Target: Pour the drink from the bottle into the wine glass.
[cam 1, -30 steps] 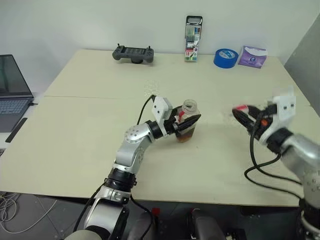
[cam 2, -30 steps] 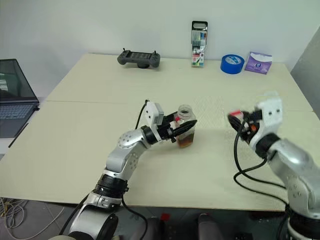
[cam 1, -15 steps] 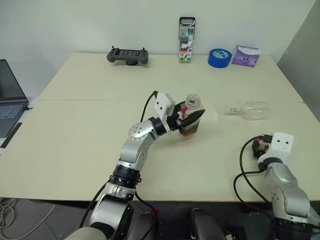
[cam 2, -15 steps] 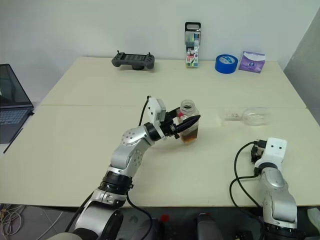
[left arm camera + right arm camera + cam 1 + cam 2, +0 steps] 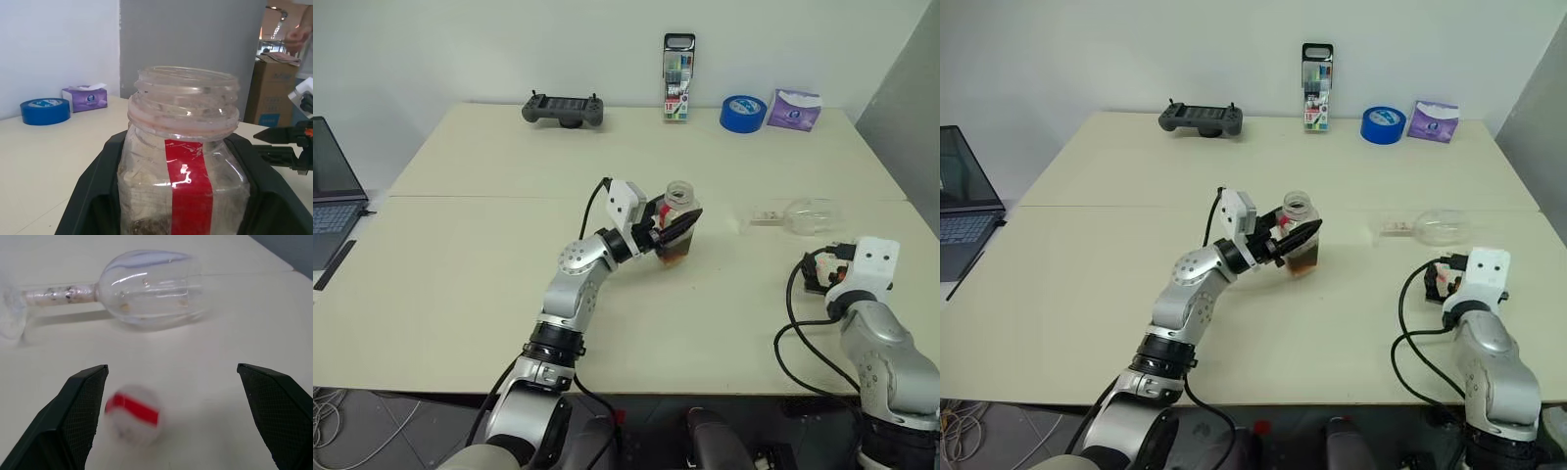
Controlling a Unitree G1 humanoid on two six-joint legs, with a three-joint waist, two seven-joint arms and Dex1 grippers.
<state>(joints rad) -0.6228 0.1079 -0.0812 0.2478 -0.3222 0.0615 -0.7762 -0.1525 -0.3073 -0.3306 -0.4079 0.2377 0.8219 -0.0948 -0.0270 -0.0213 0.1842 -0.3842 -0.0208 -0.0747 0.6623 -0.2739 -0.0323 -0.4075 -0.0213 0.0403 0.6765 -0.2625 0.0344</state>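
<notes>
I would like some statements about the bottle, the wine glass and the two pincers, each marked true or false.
1. The wine glass stands upright on its foot. False: it lies on its side on the table.
2. The left pincer is shut on the bottle. True.
3. The bottle has its cap on. False: its threaded mouth is open, and the red-and-white cap is below the right pincer.
4. The right pincer is open. True.
5. The blue tape roll sits next to the laptop. False: it is at the far edge, beside the purple tissue pack.
</notes>
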